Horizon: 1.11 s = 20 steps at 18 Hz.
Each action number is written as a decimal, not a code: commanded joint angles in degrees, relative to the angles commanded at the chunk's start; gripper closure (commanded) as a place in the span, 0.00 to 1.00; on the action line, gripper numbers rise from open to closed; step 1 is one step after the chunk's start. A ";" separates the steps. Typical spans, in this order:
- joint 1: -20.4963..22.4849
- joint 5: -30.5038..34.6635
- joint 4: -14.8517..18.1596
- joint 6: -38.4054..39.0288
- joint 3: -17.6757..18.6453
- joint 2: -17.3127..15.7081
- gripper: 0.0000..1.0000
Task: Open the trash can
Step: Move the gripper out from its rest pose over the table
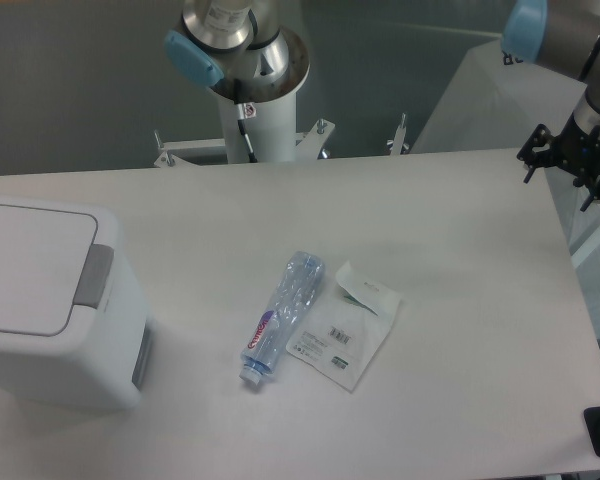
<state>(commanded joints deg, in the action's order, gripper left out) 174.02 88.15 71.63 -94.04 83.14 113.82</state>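
Your tool (pixel 572 160) hangs at the far right edge of the table (pixel 460 300), up near the back corner. Only dark brackets and fittings show below the wrist there. You cannot tell from this view whether its fingers stand apart or together; nothing is visibly held in it. Parked out there, it leaves the whole working surface unobstructed, which suits a start position.

Moving inward, a flat white packet (pixel 351 323) with printed labels lies near the middle of the table, and a clear plastic bottle (pixel 282 316) lies on its side just beside it, cap end toward the front. Neither belongs to your job, and both sit low, so a pass above them should go freely.

The trash can (pixel 50 310) stands at the left edge, well apart from the tool, across the full width of the table. Its flat lid is down. The grey push tab (pixel 95 275) sits on the lid's right side, facing the middle of the table, so it presents itself toward your approach. Judging by that, the work has not begun: you likely need to cross over and press down on that tab.
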 joint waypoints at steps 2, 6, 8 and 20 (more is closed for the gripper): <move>0.00 -0.09 0.00 0.09 0.17 -0.17 0.00; -0.70 -0.35 0.18 0.18 0.70 -0.79 0.00; -1.23 -0.35 0.26 0.26 0.79 -0.79 0.00; -2.55 -9.31 0.18 12.10 5.01 -4.13 0.00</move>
<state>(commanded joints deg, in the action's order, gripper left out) 171.48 78.85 71.81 -81.95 88.15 109.69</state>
